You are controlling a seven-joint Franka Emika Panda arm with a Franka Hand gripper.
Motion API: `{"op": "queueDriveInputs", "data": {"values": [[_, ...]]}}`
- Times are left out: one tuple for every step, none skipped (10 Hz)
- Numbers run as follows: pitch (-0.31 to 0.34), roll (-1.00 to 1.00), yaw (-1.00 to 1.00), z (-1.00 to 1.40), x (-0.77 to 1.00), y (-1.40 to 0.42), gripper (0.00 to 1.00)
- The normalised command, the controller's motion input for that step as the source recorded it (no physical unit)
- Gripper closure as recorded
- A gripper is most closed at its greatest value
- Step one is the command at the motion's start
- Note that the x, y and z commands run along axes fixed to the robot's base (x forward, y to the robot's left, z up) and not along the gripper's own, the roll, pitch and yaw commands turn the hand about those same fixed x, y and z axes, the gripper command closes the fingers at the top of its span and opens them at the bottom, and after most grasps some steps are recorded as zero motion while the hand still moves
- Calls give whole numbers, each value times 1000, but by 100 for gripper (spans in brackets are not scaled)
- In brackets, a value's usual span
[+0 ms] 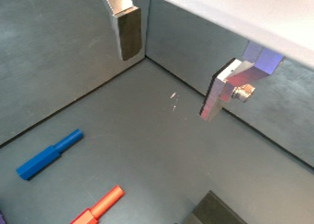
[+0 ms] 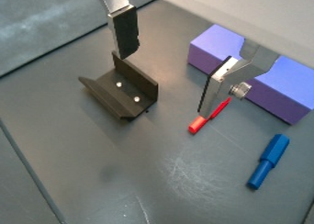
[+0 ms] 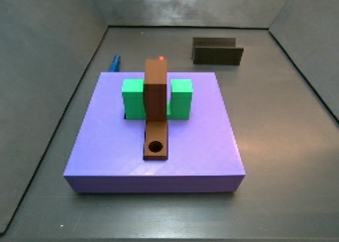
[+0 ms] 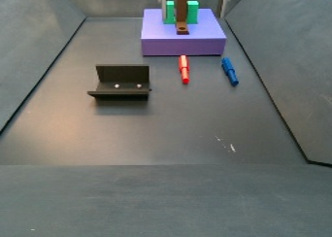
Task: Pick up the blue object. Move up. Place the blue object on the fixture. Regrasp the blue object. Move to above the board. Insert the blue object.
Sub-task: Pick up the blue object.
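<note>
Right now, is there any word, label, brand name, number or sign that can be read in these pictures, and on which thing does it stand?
None: no text shows on the blue object, the fixture, the board or the open, empty gripper above the floor.

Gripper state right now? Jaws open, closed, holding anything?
Gripper: jaws open, holding nothing, hanging above the floor in both wrist views; the blue object lies untouched on the floor.
</note>
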Motion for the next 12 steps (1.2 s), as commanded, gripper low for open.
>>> {"op": "queueDriveInputs", "data": {"values": [[16,19,0,-46,0,0,0],[0,7,0,0,11,0,0],[-43,0,9,-403,-49,-534,0],[-81,40,0,-694,-566,-1000,0],[-36,33,0,-689,-531,-977,0],[-26,19,0,-700,-569,-923,0],[-20,20,0,-706,-569,-906,0],[-31,34,49,-620,-457,-920,0],[-30,67,160,-569,-317,-946,0],[-36,64,214,-549,-294,-903,0],[-59,59,240,-563,-291,-860,0],[-140,0,269,-600,-346,-663,0]]}}
